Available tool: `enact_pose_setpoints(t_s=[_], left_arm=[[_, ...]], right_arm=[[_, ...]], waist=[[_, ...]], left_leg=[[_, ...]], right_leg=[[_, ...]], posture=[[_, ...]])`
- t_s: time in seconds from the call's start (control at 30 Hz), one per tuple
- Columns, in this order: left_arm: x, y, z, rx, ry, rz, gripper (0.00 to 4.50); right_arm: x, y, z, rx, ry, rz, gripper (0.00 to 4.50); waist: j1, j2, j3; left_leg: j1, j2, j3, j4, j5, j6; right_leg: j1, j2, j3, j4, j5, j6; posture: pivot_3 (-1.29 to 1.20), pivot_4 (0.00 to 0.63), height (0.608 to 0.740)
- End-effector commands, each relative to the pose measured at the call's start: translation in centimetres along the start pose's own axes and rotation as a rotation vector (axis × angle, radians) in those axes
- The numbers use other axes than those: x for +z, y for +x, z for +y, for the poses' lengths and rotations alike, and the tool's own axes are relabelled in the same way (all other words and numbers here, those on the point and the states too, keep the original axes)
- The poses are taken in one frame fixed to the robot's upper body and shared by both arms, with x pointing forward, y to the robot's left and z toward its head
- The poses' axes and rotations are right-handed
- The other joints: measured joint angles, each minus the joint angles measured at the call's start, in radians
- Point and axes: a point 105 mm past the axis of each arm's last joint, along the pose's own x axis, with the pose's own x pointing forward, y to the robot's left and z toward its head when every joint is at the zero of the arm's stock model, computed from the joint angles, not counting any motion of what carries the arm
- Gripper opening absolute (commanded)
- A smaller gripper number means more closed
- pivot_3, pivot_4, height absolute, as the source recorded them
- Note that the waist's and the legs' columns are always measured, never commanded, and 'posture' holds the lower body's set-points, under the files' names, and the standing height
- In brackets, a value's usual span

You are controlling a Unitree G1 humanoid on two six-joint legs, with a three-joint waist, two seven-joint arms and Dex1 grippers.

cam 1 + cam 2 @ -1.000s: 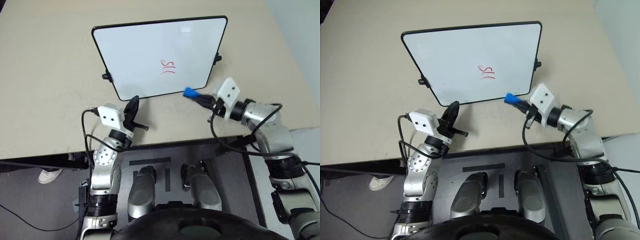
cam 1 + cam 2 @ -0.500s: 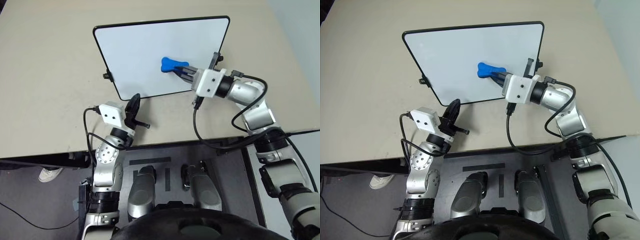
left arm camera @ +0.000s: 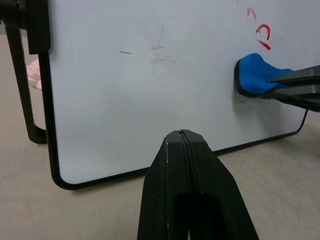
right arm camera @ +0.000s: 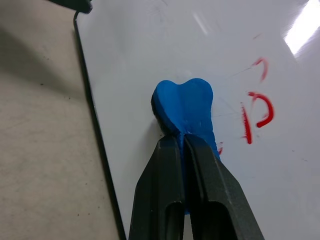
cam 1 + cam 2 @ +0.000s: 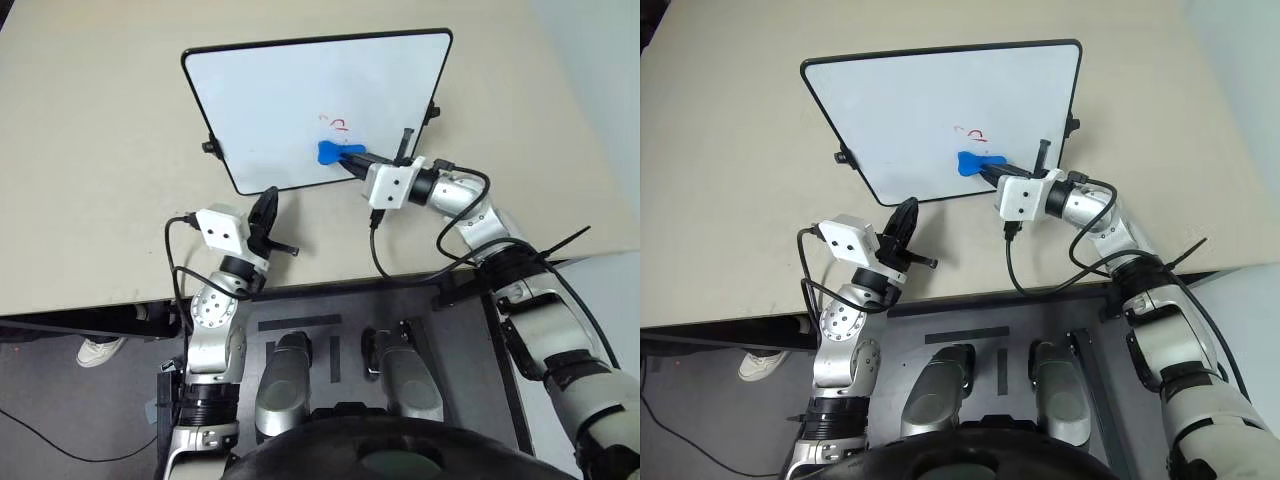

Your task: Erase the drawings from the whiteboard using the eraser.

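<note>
Eraser point(image 5: 331, 153) is pinched in your right claw point(image 4: 186, 145), flat against the whiteboard point(image 5: 270, 100) near its lower edge. Red marks point(image 5: 338, 124) remain just above the eraser, further up the board from the claw tip. Eraser's long axis runs along the claw fingers, pointing leftward across the board. Right arm is nearer; left claw point(image 3: 186, 150) is shut, empty, below the board.
</note>
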Motion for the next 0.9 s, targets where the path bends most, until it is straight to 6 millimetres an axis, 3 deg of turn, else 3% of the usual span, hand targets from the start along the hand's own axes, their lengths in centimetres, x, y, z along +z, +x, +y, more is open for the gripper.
enact_pose_setpoints(t_s=[0.03, 0.2, 0.4, 0.53, 0.73, 0.9], left_arm=[[1.0, 0.1, -0.1, -0.007, 0.018, -0.042, 0.00], [1.0, 0.1, -0.1, -0.009, 0.018, -0.043, 0.00], [1.0, 0.3, -0.1, -0.014, 0.016, -0.042, 0.00], [1.0, 0.4, -0.1, -0.016, 0.016, -0.041, 0.00], [1.0, 0.4, -0.2, -0.018, 0.016, -0.044, 0.00], [1.0, 0.3, -0.2, -0.017, 0.020, -0.044, 0.00]], right_arm=[[0.5, -0.1, -2.9, -0.107, -0.068, -0.012, 0.04], [1.3, -0.8, -5.8, -0.252, -0.141, -0.045, 0.04], [2.0, -1.5, -6.9, -0.329, -0.188, -0.069, 0.04], [0.8, -1.4, -5.6, -0.280, -0.175, -0.024, 0.04], [-1.7, -1.2, -1.0, -0.114, -0.133, 0.059, 0.04], [-2.4, -1.2, 0.5, -0.055, -0.113, 0.085, 0.04]], waist=[[0.000, 0.000, 0.000], [0.000, 0.001, 0.000], [-0.001, 0.001, 0.000], [-0.001, 0.001, 0.000], [-0.002, 0.000, 0.000], [-0.002, 0.001, 0.000]], left_leg=[[0.000, 0.000, 0.000, 0.000, 0.000, 0.000], [-0.001, 0.001, 0.000, 0.000, 0.000, 0.000], [-0.001, 0.001, 0.000, 0.000, 0.000, -0.001], [-0.001, 0.001, 0.000, 0.000, -0.001, -0.002], [0.000, 0.001, 0.000, 0.000, -0.001, -0.002], [0.000, 0.001, 0.000, 0.000, -0.004, -0.007]], right_leg=[[0.000, 0.000, 0.000, 0.000, 0.000, 0.000], [-0.002, 0.000, 0.000, 0.000, 0.000, 0.000], [-0.002, 0.000, 0.000, 0.000, 0.001, -0.001], [-0.002, 0.000, 0.000, 0.000, 0.001, 0.000], [-0.001, 0.000, 0.000, -0.001, 0.001, 0.000], [-0.001, 0.000, 0.000, -0.001, 0.002, -0.001]], posture=[[0.00, 0.150, 0.740], [0.00, 0.150, 0.740], [0.00, 0.150, 0.740], [0.00, 0.150, 0.740], [0.00, 0.150, 0.740], [0.00, 0.150, 0.740]])
